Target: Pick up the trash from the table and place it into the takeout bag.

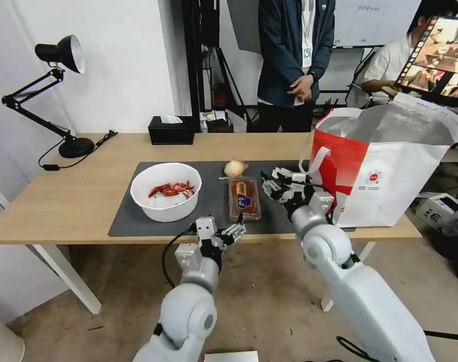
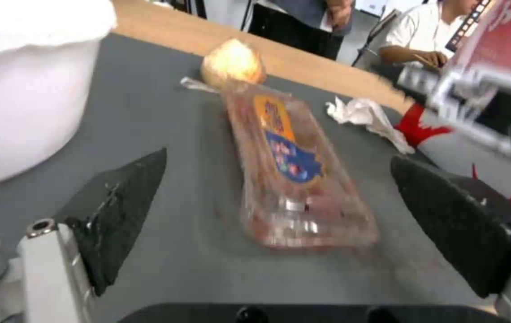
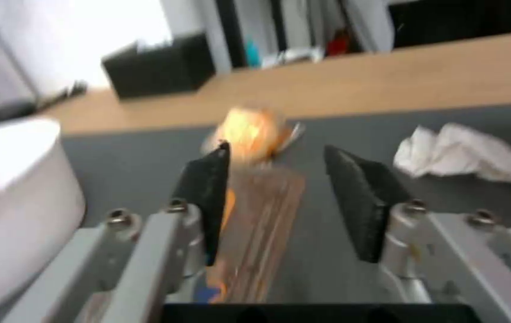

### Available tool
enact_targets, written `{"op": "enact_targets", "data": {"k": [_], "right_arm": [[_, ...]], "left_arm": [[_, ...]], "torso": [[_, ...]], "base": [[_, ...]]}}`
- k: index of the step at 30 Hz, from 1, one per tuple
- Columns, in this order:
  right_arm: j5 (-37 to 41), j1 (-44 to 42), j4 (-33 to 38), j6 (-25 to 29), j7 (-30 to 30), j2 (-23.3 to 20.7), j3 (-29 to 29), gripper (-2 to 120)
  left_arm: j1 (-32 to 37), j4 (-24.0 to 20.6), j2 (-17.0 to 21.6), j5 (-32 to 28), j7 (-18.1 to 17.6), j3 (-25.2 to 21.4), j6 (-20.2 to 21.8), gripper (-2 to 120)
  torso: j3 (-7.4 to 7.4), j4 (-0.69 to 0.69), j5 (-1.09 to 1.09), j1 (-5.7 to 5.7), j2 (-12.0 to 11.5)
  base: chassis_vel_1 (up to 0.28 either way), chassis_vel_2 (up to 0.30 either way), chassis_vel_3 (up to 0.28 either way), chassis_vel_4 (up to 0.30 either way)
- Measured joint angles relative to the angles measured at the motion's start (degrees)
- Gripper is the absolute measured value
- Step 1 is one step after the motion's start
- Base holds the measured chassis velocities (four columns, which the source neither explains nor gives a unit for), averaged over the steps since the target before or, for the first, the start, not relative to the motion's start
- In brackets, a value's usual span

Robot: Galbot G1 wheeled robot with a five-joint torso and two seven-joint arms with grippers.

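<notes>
On the table (image 1: pixel 63 201), a dark grey mat (image 1: pixel 123 221) carries a white bowl (image 1: pixel 166 193) of red peel scraps (image 1: pixel 172 189), a clear tray (image 1: pixel 245 199) and a beige wrapped ball (image 1: pixel 234 168). My left gripper (image 1: pixel 239 227) hovers at the table's front edge, open, facing the near end of the tray (image 2: pixel 297 179). Over the mat just right of the tray, my right gripper (image 1: pixel 272 181) is half-closed, aimed along the tray (image 3: pixel 261 211) toward the ball (image 3: pixel 253 130). A crumpled tissue (image 2: pixel 363 114) (image 3: pixel 465 150) lies beside it. The takeout bag (image 1: pixel 385 166) stands open at the right end.
A black tissue box (image 1: pixel 171 130) sits at the table's back edge and a black desk lamp (image 1: pixel 63 55) with its cable at the back left. A person stands behind the table. Bare wood lies left of the mat.
</notes>
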Motion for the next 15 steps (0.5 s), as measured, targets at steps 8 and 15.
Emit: {"op": "enact_targets", "data": {"k": [8,15], "right_arm": [[2.2,4.2,-1.5,-5.9,-5.9,-4.1,-2.5,9],[2.2,6.2,-2.8,-6.7,-8.8,-4.4,-2.8,0]], "left_arm": [[-6.8,5.4,1.0,-7.3,-1.7,0.6,3.2,100],[-12.4,9.5,1.9,-18.3,-4.5,0.6,7.2,100]], "torso": [[-0.01,0.00,0.00,0.00,0.0],[0.00,0.00,0.00,0.00,0.0]], "base": [[0.000,0.000,0.000,0.000],[0.000,0.000,0.000,0.000]]}}
